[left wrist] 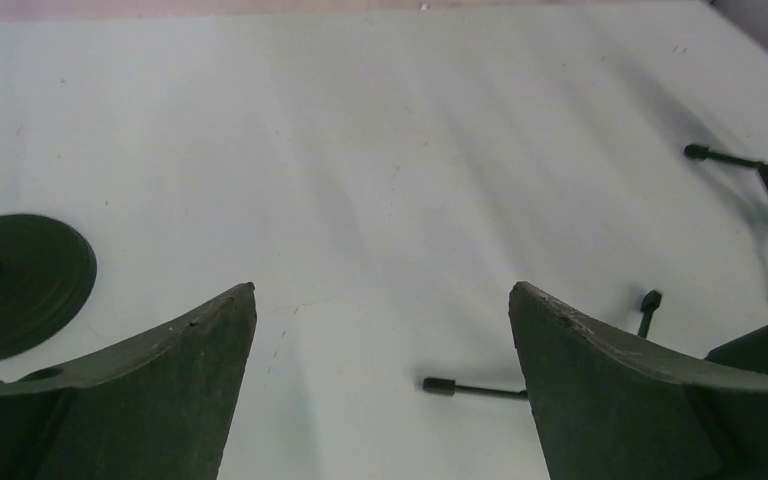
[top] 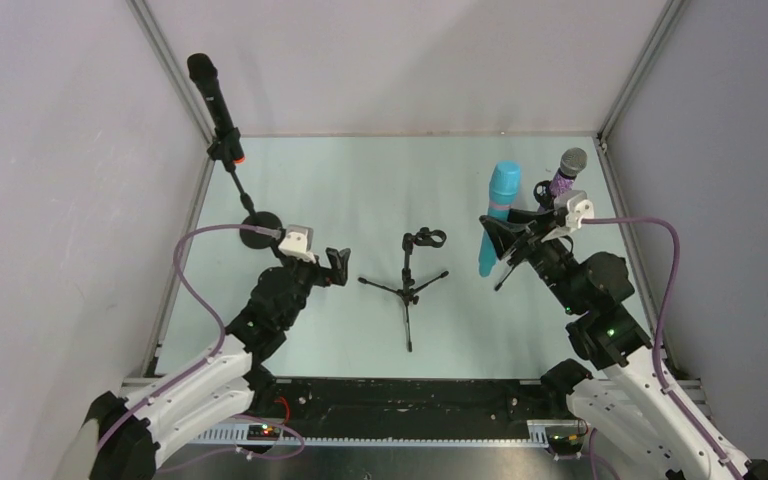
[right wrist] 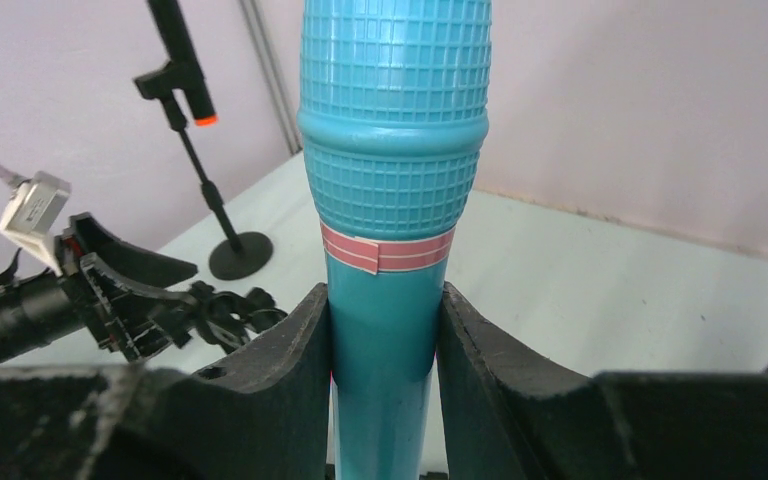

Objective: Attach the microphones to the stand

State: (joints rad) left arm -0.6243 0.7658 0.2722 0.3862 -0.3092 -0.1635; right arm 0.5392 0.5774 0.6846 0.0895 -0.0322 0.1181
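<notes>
My right gripper (top: 500,240) (right wrist: 385,300) is shut on the turquoise-blue microphone (top: 498,215) (right wrist: 392,180) and holds it upright above the table, right of the empty black tripod stand (top: 412,275). That stand's clip (top: 426,239) is empty. The long black microphone (top: 212,100) (right wrist: 182,60) with the orange-red ring sits in a round-base stand (top: 258,230) at the far left. The purple glitter microphone (top: 565,172) sits in a stand behind my right gripper. My left gripper (top: 338,265) (left wrist: 382,295) is open and empty, left of the tripod stand.
The round base (left wrist: 20,285) lies left of my left fingers. A leg of the tripod stand (left wrist: 470,388) runs under my left gripper's right finger. Another tripod's legs (left wrist: 760,170) show farther right. Grey walls close in the table on three sides.
</notes>
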